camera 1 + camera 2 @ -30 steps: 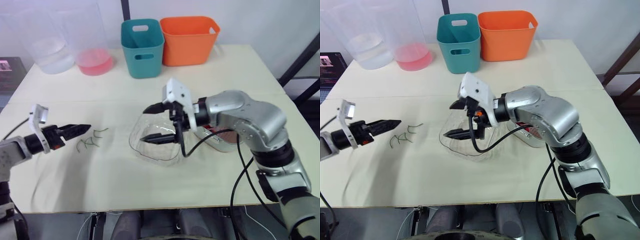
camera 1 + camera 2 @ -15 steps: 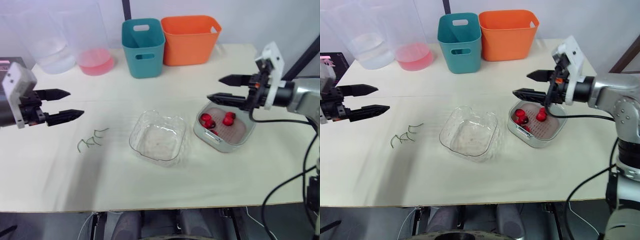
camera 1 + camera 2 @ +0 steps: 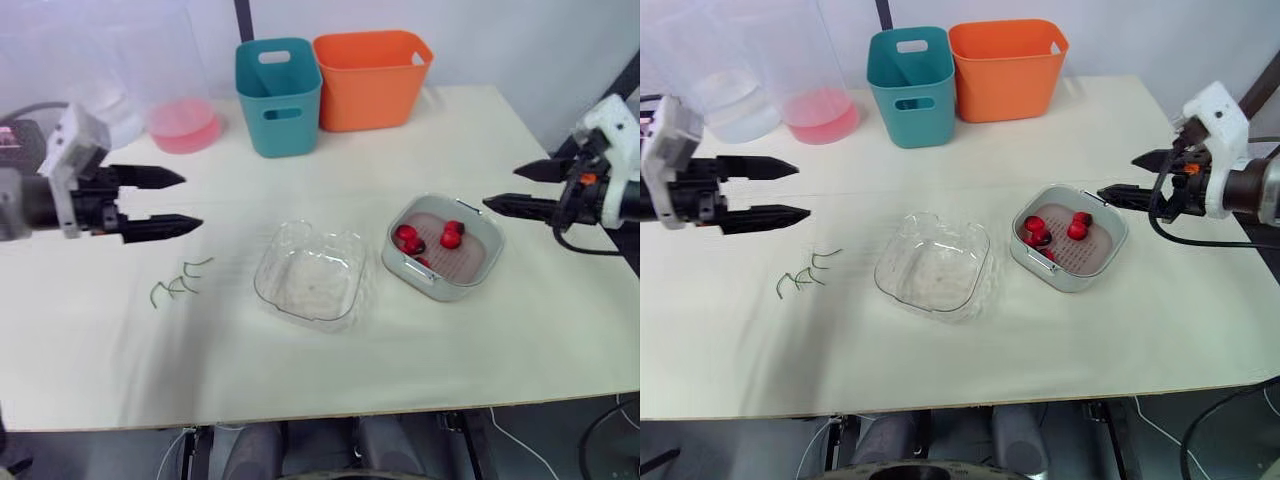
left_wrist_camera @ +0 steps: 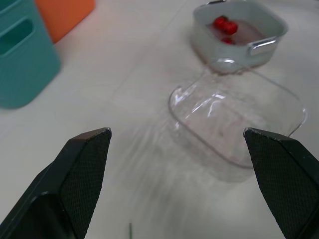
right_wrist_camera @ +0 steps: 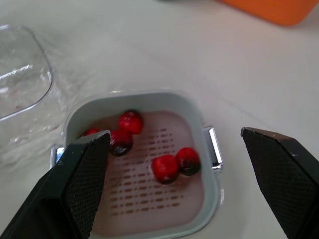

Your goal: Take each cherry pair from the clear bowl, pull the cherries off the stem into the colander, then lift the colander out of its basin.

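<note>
Colander [image 3: 1087, 256] sits in its basin [image 3: 1064, 283] just right of the empty clear bowl [image 3: 878, 272], cherries [image 3: 1035, 226] inside, so with my right gripper [image 3: 1116, 175] and left gripper [image 3: 802, 190] both spread wide and holding nothing, I'd close the right on a side handle [image 5: 215, 153] and lift level.

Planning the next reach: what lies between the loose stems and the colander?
The empty clear bowl sits between the stems and the colander, seen in the left eye view.

Clear bowl [image 3: 932, 265]: transparent, glossy plastic. Colander [image 5: 144, 199]: matt, perforated pink plastic, in a smooth grey basin [image 5: 149, 94] with shiny metal handles [image 5: 215, 149]. Cherries [image 5: 130, 121]: glossy skin. Table [image 3: 940, 360]: smooth, matt cream surface.
</note>
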`<state>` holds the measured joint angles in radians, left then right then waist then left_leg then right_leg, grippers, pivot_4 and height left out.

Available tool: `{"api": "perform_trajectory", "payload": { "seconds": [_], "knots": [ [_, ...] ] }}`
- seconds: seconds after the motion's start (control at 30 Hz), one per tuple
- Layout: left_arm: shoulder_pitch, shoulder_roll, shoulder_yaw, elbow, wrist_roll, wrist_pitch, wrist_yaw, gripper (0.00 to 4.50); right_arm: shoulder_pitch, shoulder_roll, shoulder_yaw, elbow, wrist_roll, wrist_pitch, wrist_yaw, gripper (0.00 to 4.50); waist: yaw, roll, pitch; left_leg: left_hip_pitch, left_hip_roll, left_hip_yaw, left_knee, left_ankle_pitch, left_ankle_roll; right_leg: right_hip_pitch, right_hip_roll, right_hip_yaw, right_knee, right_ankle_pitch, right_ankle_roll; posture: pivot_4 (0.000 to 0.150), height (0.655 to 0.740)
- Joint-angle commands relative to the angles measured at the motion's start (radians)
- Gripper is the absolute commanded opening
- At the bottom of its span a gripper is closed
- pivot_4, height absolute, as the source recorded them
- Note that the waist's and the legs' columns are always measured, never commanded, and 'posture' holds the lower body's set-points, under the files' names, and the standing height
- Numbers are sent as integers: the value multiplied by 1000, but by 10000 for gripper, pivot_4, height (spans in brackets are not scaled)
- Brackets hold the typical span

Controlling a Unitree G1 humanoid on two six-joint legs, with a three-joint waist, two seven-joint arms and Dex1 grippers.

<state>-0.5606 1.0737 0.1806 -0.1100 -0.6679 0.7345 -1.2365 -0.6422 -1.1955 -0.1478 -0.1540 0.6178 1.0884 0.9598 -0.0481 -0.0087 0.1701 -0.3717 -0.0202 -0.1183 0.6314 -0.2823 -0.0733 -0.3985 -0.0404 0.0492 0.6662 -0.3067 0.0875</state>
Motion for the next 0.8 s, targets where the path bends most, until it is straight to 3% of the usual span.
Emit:
{"api": "perform_trajectory", "payload": {
  "seconds": [0.03,0.27,0.37,0.43,0.8],
  "knots": [
    [-66,-57,-51,-88,-43,20,6,44754,-87,5,64,-115,68,88,25,45000,3,0,0,0,0,0,0,0,0,0,0,0,0,0,0,1500,7400],
    [-74,-126,-167,-218,-12,-30,-23,44754,-35,30,204,-289,69,154,-8,45000,6,-1,0,-3,-1,0,0,0,1,-1,-4,0,-3,-1,2,1500,7400],
    [-69,-143,-191,-280,-17,-34,-22,45000,-29,68,242,-305,45,196,-71,35683,5,-1,0,-3,-1,0,1,-1,1,0,-4,0,-3,-1,2,1500,7400],
    [-66,-147,-206,-311,-8,-43,-20,45000,-26,80,259,-320,40,216,-95,26297,6,-1,0,-2,-1,0,2,0,1,0,-4,0,-2,-1,2,1500,7400],
    [-88,-187,-239,-368,0,-48,15,45000,-12,96,329,-335,-3,227,-155,26297,6,-1,0,-2,-1,0,2,0,1,1,-2,0,-1,-1,2,1500,7400]
  ]
}}
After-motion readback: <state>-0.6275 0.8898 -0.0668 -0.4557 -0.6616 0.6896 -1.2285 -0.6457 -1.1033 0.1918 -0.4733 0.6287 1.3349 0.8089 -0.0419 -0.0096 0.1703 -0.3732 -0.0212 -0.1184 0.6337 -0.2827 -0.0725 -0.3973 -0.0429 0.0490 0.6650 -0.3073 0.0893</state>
